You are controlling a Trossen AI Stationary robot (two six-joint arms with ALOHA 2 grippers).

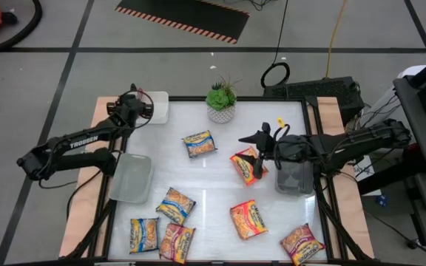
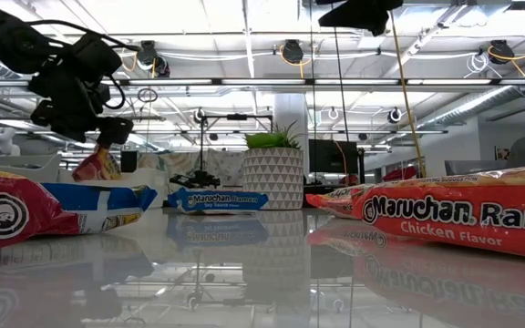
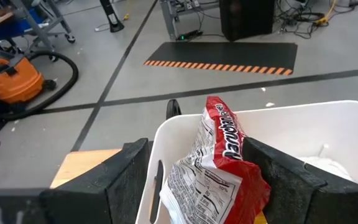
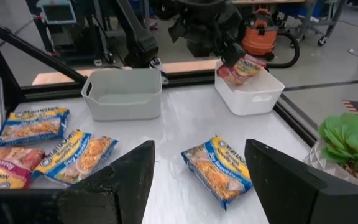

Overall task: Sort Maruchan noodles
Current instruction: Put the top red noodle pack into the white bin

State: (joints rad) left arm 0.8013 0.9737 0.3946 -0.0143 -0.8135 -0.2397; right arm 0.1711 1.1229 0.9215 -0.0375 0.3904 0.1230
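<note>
My left gripper (image 1: 137, 105) is at the table's far left, over the white tray (image 1: 157, 109), part open around a red Maruchan packet (image 3: 219, 165). My right gripper (image 1: 260, 151) is open and hovers mid-table, right of centre, above an orange-red packet (image 1: 244, 165); a blue-and-yellow packet (image 4: 219, 169) lies flat on the table beyond its fingers. Several other packets lie flat near the table's front: blue-and-yellow (image 1: 174, 205), blue (image 1: 143, 234), pink-red (image 1: 177, 241), orange (image 1: 248, 219) and orange-red (image 1: 302, 244). My left gripper has the red packet between its two parted fingers (image 3: 126, 180), coming from above and slanting down. The crinkled end (image 3: 222, 127) sticks out past the fingers. The packet (image 2: 98, 164) is tilted in the white tray (image 3: 328, 134).
A clear grey tray (image 1: 130, 177) sits at the left side and another grey tray (image 1: 294, 179) at the right, under my right arm. A potted plant (image 1: 221, 100) stands at the far edge in the middle. The table's centre is bare.
</note>
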